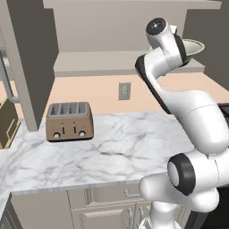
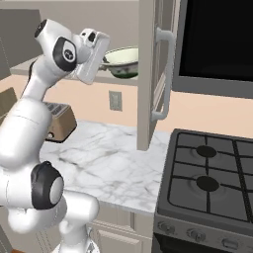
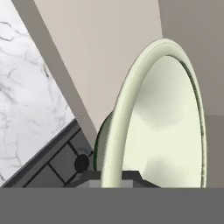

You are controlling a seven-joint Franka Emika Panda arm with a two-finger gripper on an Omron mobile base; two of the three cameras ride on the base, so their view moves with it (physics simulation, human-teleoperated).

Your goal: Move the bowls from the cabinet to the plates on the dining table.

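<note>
Bowls are the goal here, and the pale green one is the one in play. Going from big to small: the grey-beige cabinet hangs above the marble worktop, its tall door swung out toward the stove so the shelf inside can be reached. The white arm reaches up high from the base because the shelf sits well above the worktop, where a brown toaster stands untouched and out of the way.

Off the shelf's front edge hangs the green bowl, close to the open door, which is probably why the hand comes at it from the side rather than from above: the cabinet leaves little room overhead. The gripper is pressed onto the bowl's near rim, one finger inside the wall and one outside, pinching the thin lip. In the hand view the rim runs steeply up from between the fingertips, which fits a hand rolled sideways to match the rim.

My reading is that the grasp is made and the bowl is already lifted and on its way out of the cabinet; the bowl looks tilted and off the shelf in the right base view. Pulling it out calls for care, since a one-sided rim pinch lets a glossy bowl tip or slip, and the door edge is near.
</note>
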